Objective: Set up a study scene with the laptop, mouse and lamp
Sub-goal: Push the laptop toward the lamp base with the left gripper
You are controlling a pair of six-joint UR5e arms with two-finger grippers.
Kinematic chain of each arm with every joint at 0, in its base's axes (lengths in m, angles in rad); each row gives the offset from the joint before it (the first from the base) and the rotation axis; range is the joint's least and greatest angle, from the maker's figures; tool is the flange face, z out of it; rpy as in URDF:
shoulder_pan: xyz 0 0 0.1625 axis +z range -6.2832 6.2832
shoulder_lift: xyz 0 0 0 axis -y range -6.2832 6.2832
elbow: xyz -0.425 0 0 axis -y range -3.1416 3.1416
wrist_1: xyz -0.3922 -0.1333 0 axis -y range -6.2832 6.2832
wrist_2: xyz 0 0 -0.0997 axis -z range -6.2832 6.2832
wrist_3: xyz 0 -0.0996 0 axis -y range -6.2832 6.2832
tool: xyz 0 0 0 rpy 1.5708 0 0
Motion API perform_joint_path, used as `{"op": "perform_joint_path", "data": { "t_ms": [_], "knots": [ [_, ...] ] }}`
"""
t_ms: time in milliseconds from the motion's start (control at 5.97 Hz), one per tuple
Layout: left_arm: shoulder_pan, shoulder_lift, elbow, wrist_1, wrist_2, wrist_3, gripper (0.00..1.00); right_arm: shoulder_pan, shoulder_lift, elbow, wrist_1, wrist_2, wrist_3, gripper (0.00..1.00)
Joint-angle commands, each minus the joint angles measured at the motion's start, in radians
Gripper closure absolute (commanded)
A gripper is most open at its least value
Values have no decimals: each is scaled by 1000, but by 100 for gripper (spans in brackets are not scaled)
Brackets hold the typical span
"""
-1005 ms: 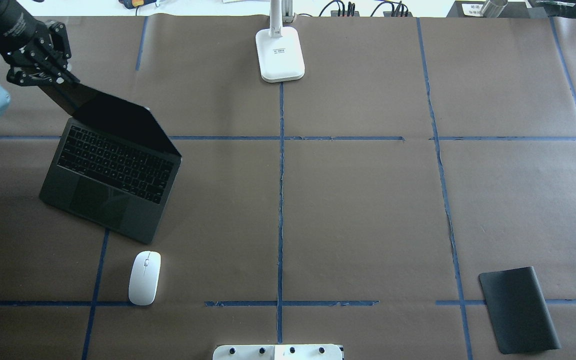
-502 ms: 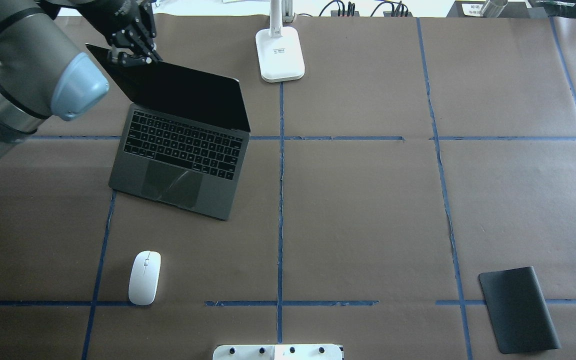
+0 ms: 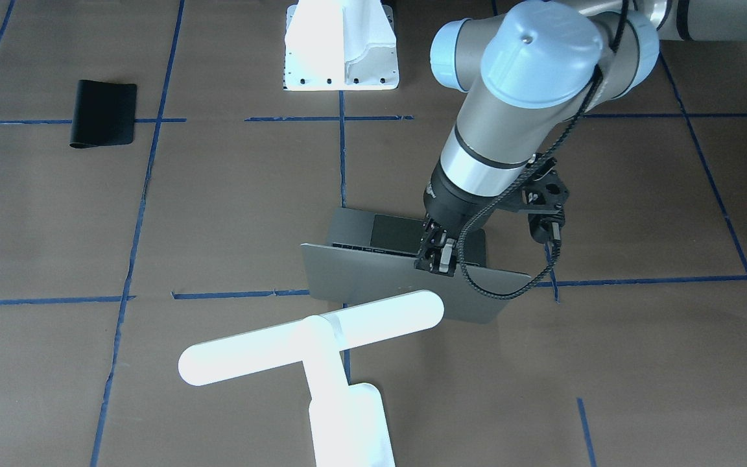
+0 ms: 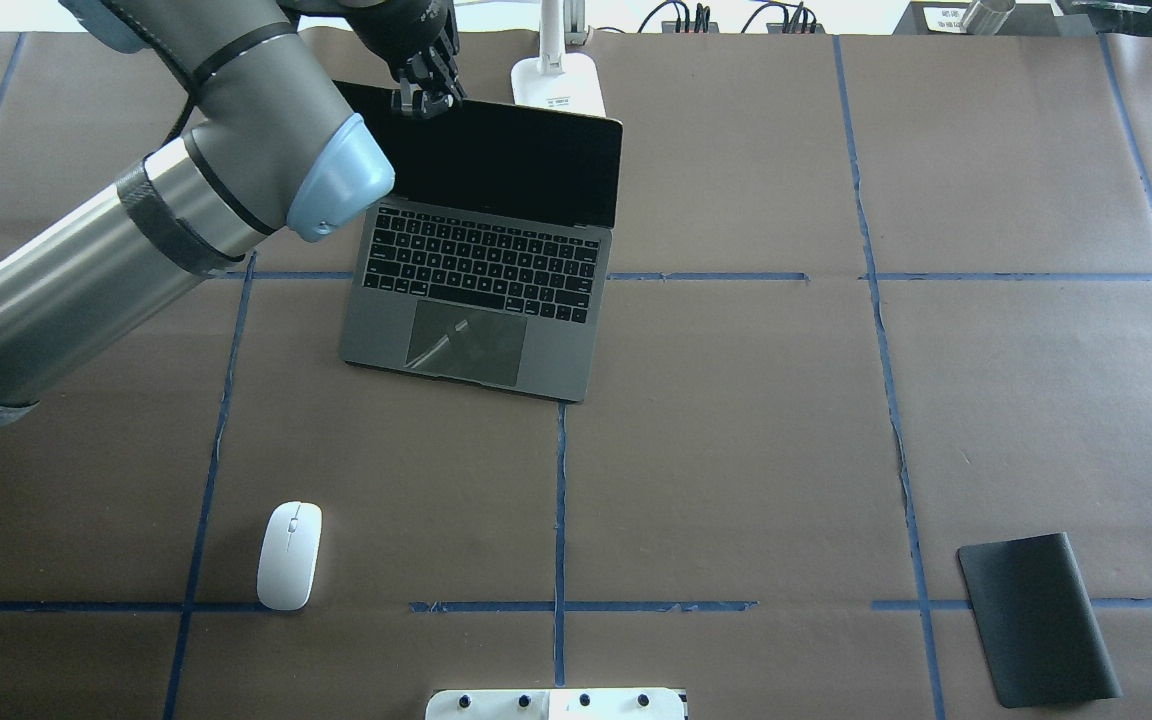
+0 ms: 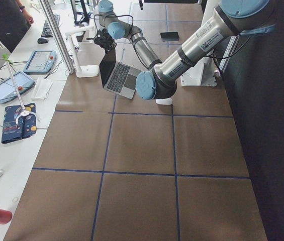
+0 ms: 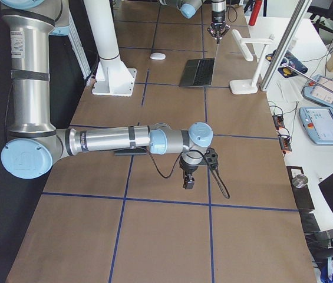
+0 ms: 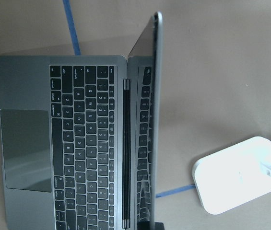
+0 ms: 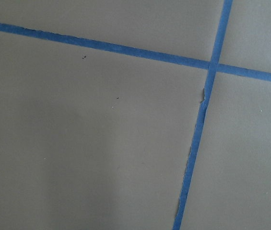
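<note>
The space-grey laptop [image 4: 481, 300] stands open near the table's far middle, keyboard toward the robot, also seen in the left wrist view [image 7: 68, 143]. My left gripper [image 4: 426, 98] is shut on the top edge of its lid, near the middle; the front view shows it [image 3: 438, 256] pinching the lid [image 3: 373, 279]. The white lamp [image 3: 312, 337] stands just behind the laptop, its base [image 4: 561, 85] partly hidden by the screen. The white mouse [image 4: 289, 555] lies at the near left. My right gripper [image 6: 188, 180] shows in the right side view; I cannot tell its state.
A black mat [image 4: 1036, 620] lies at the near right. A white bolt-holed block [image 4: 556, 705] sits at the near edge, middle. Blue tape lines cross the brown paper. The left arm's wrist [image 4: 336, 185] hangs over the laptop's left side.
The left gripper has carried the open laptop by its lid from the far left to the middle, turning it squarer to the robot. Mouse, lamp and mat have not moved.
</note>
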Motion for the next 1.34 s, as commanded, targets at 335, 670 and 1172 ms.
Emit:
{"op": "perform_joint_path", "data": {
  "t_ms": [335,670,1172],
  "knots": [
    [42,-114,196,-109,118,-91,100,0,-3,-2,0,1,0,0],
    [54,-126,208,-113,134,-111,98,0,-5,-2,0,1,0,0],
    [51,-85,132,-100,132,-111,7,0,-5,-8,0,1,-1,0]
  ]
}}
